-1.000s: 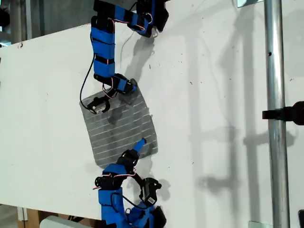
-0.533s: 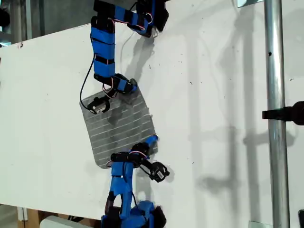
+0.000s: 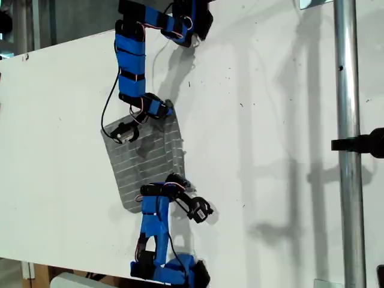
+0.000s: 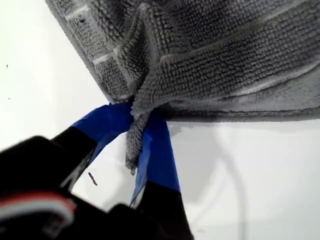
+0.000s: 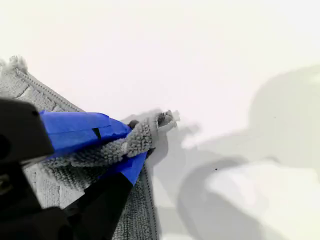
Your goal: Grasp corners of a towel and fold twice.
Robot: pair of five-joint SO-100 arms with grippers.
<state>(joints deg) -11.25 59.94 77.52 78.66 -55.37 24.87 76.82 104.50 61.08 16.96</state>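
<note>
Table (image 3: 270,120): white, it fills the exterior view, and you see a grey metal pole (image 3: 347,120) standing upright toward that view's right; two blue arms reach onto the table, one from the far edge and one from the near edge.

Towel (image 3: 141,162): grey with thin pale stripes, it lies on the table toward the exterior view's left, between the two arms; most of it is flat, but the edge on that view's right is raised and curled inward over the cloth.

My first gripper (image 3: 124,133): it ends the far arm and sits at the towel's far corner on the exterior view's left; you can see in the first wrist view that its blue jaws (image 4: 135,112) are pinched together on a corner (image 4: 131,150), with creases fanning out from the pinch into the cloth.

My second gripper (image 3: 179,181): it ends the near arm and sits at the towel's near corner on the exterior view's right; in the second wrist view its jaws (image 5: 142,140) are clamped on another corner (image 5: 162,120), held just above the table and casting a small shadow; flat towel lies beneath the jaws.
</note>
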